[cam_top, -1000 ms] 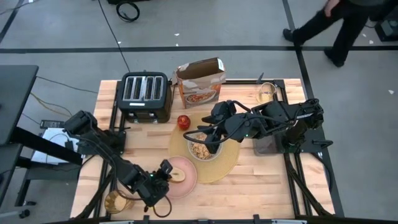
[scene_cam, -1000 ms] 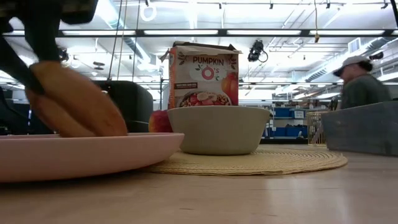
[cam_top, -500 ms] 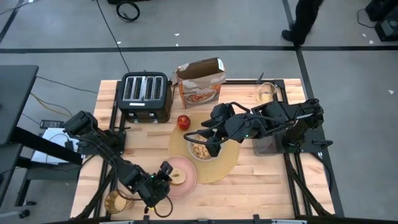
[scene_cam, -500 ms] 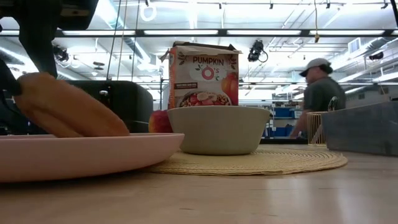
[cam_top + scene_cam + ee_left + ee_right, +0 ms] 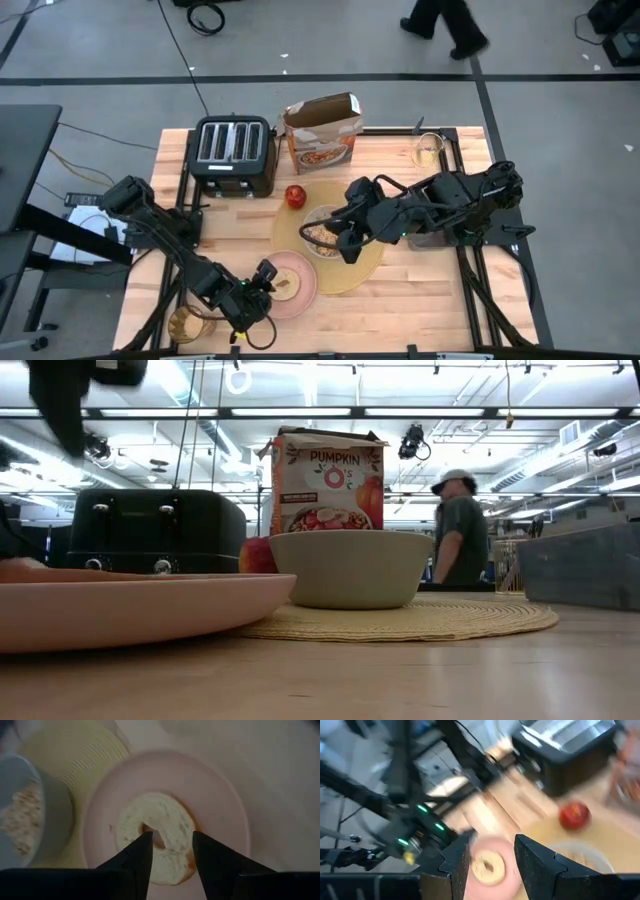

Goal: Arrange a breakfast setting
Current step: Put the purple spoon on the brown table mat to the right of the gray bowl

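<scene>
Left gripper is seen at the lower left of the high view, at the near-left edge of the plate, with its fingers parted and nothing clasped between them. In the left wrist view the two dark fingers are shown straddling the bread, which lies flat on the plate and is let go. The bread is found near the plate's middle in the high view. An amber glass is seen at the lower-left corner of the table, just left of the left arm.

Farther up the frame, the plate's right edge is laid over the rim of the placemat. The bowl is set on the placemat near its middle and holds cereal. Right gripper is held at the bowl's right side, over the placemat; its fingers are seen spread apart and empty in the right wrist view. The apple is placed on the table just above and left of the bowl.

Toward the top of the table, a toaster is seen at the left, a cereal box beside it, and a clear cup at the upper right. In the low view, the plate, placemat, bowl, apple, toaster and box are shown, and a person is seen standing in the room behind.
</scene>
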